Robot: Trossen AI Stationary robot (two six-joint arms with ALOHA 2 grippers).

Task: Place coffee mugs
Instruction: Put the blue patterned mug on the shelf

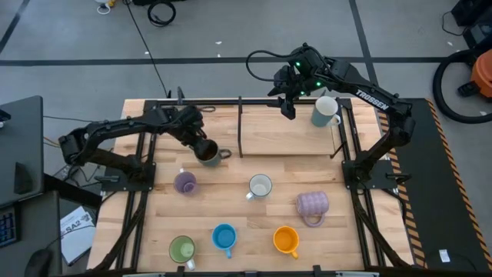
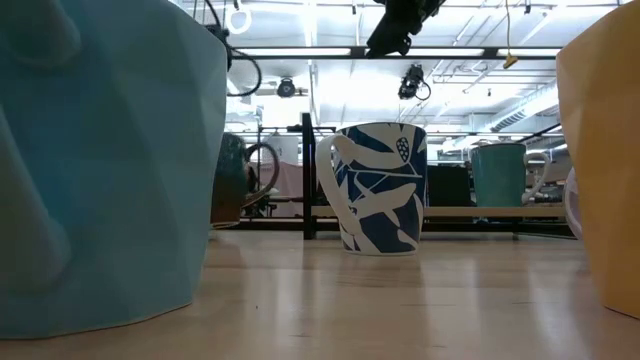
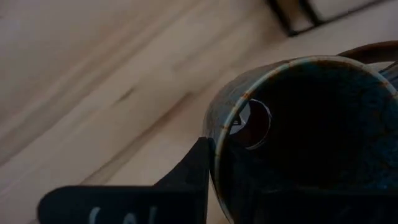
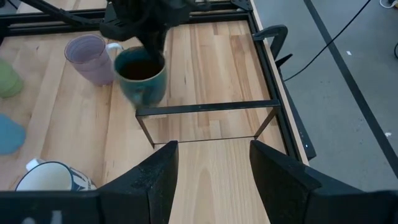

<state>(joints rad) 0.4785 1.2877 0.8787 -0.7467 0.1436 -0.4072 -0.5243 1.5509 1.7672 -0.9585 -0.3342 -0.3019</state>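
My left gripper (image 1: 198, 142) is shut on a dark grey-brown mug (image 1: 207, 152) by the left end of the black-framed shelf (image 1: 288, 146); the mug's handle (image 1: 225, 154) points toward the table's right. My right gripper (image 1: 288, 108) hangs open over the shelf's far edge, holding nothing; its fingers (image 4: 158, 171) stand well apart. A pale mug (image 1: 325, 111) stands upright on the shelf beside it. On the table stand a lilac mug (image 1: 184, 182), a white blue-patterned mug (image 1: 260, 186), a green (image 1: 182, 249), a blue (image 1: 224, 237) and an orange mug (image 1: 285, 240). A ribbed lavender mug (image 1: 313, 204) lies on its side. My left gripper holds the dark mug by its rim (image 3: 214, 146), on the side away from the handle. One finger (image 3: 189, 171) lies outside the wall; the other goes into the dark hollow. The fingers come from above, slanting from the table's left. Whether the base is off the table, I cannot tell.
The shelf's thin black uprights (image 1: 241, 127) and frame (image 4: 205, 107) stand between the two grippers. Black rails (image 1: 142, 200) run along both table sides. In the low view the blue mug (image 2: 90, 160) and orange mug (image 2: 600, 160) fill the edges. Bare wood lies between the mugs and the shelf.
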